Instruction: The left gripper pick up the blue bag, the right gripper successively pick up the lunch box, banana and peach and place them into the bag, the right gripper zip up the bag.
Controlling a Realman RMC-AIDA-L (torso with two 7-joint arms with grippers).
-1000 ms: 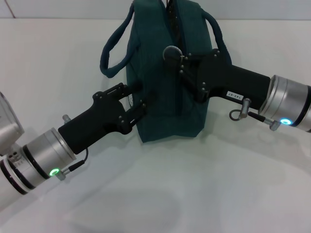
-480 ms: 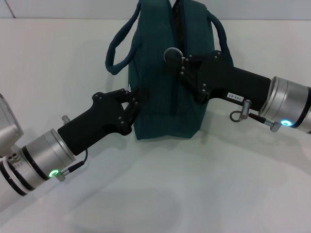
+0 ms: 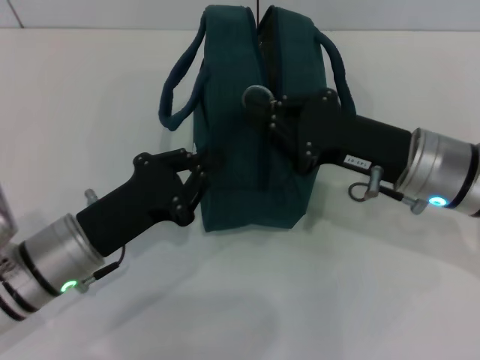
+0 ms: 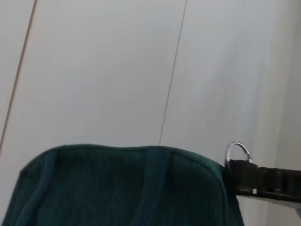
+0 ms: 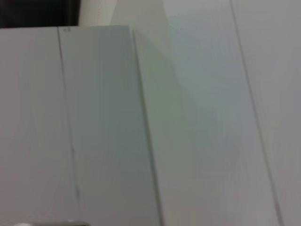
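The blue bag (image 3: 247, 184) stands upright in the middle of the head view, its top seam partly open and its two loop handles hanging to either side. My left gripper (image 3: 201, 166) is shut on the fabric at the bag's left side, low down. My right gripper (image 3: 264, 105) reaches in from the right over the bag's top and is shut on the round zip pull (image 3: 256, 95). The left wrist view shows the bag's upper edge (image 4: 117, 188) close up. The lunch box, the banana and the peach are out of view.
The bag rests on a plain white table (image 3: 315, 300). Its left handle (image 3: 176, 90) sticks out to the side, and the right handle (image 3: 339, 71) curves above my right arm. A silver ring (image 3: 359, 189) hangs under the right arm's cuff.
My left gripper's fingers have closed on the bag's side and the arm has moved slightly left and nearer. My right gripper has slid left and nearer along the bag's top.
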